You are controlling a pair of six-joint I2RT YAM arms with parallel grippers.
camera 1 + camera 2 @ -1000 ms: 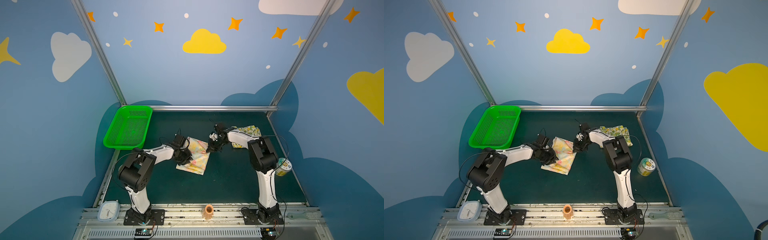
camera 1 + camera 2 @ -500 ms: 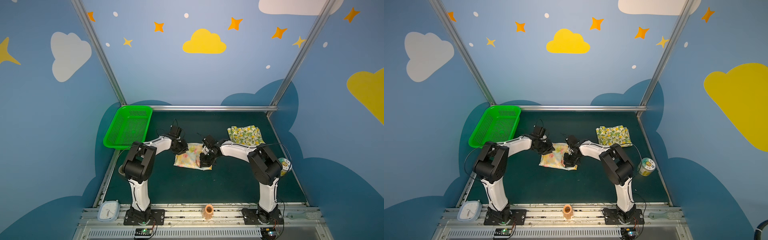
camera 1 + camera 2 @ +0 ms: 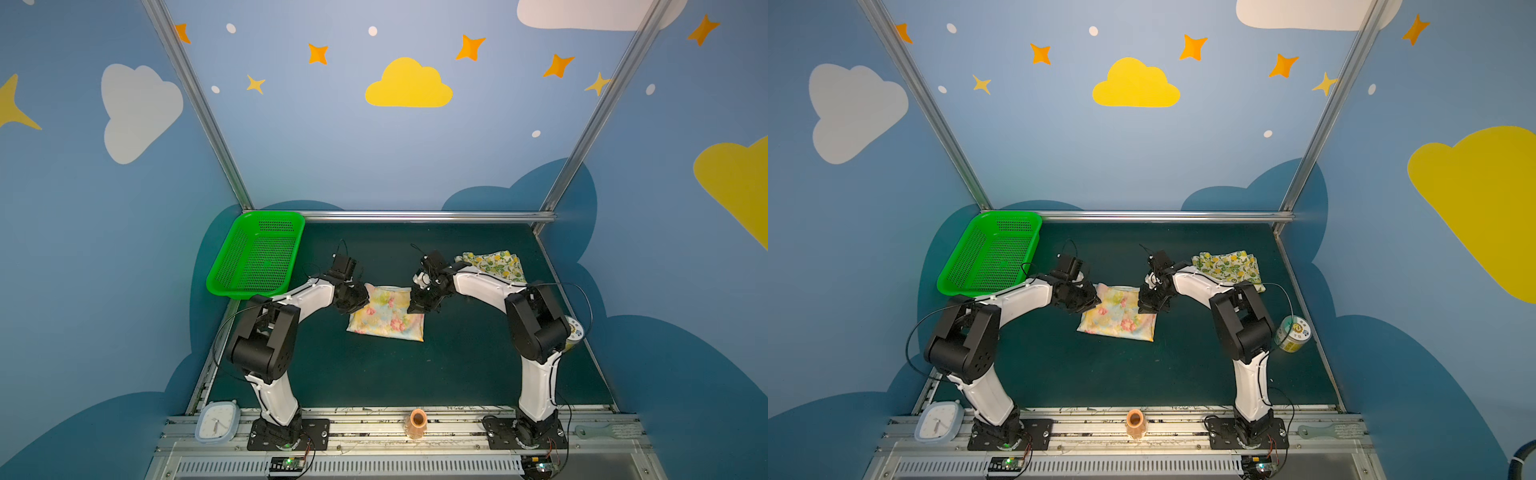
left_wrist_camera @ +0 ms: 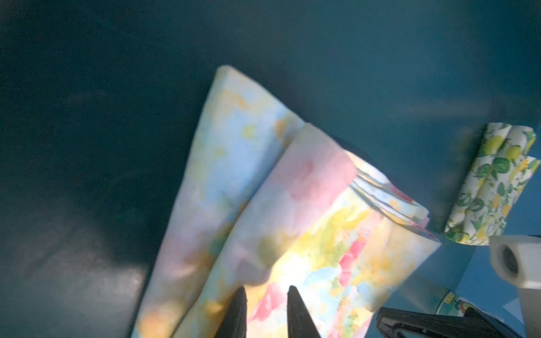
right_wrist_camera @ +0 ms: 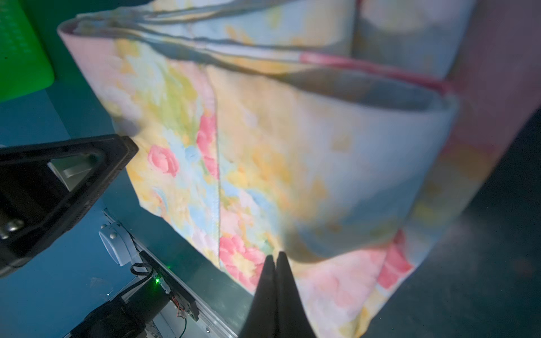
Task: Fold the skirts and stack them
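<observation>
Your right pincer (image 5: 275, 257) is clamped tight, tips together with no cloth between them, at the upper right corner of the flowered skirt (image 3: 388, 313). Your left pincer (image 4: 268, 294) shows a narrow gap between its tips and hangs over the upper left corner with nothing visibly pinched. The flowered skirt lies folded in a rough rectangle at the centre of both top views on the dark green mat (image 3: 374, 374), the lemon skirt (image 3: 496, 264) sits folded well apart at the upper right beyond your right arm, and the green basket (image 3: 272, 214) is at the upper left.
</observation>
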